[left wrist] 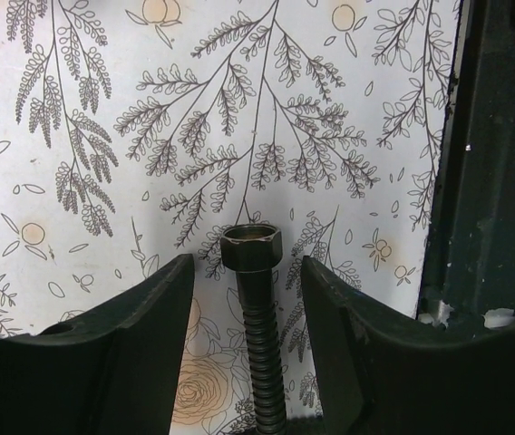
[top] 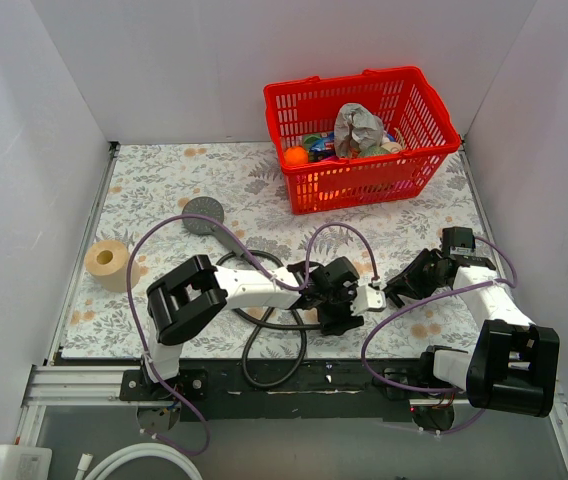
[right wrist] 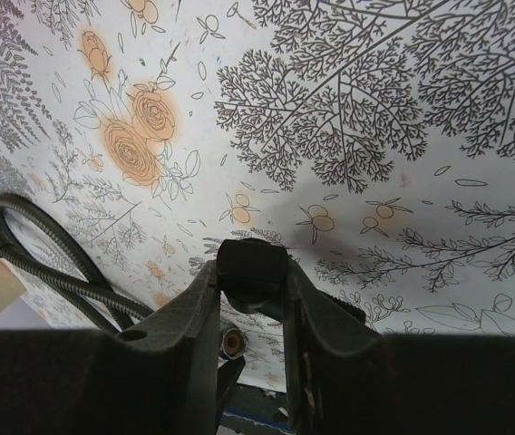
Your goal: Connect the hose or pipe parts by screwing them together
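**Hose end lined up between the left fingers, not yet gripped**

From the top camera we see the grey shower head (top: 202, 214) lying flat on the floral table (top: 414, 215), well apart from both grippers, with its handle pointing toward the middle. The black hose (top: 246, 355) loops near the front edge. The left gripper (top: 339, 300) and right gripper (top: 399, 288) sit close together at the centre.

From the left wrist we see the hose (left wrist: 265, 362) running up between the fingers and ending in a hex nut (left wrist: 251, 243). The left gripper (left wrist: 247, 260) is partly spread, with a gap on each side and touching nothing. We judge the hose to be light, ribbed and floppy. It is best pinched just behind the nut, where it is stiffest. The nut itself should turn easily but could slip.

From the right wrist we see the right gripper (right wrist: 251, 274) clenched on a small dark part (right wrist: 251, 261) that we cannot identify. The hose loop (right wrist: 58, 275) lies off to the left.
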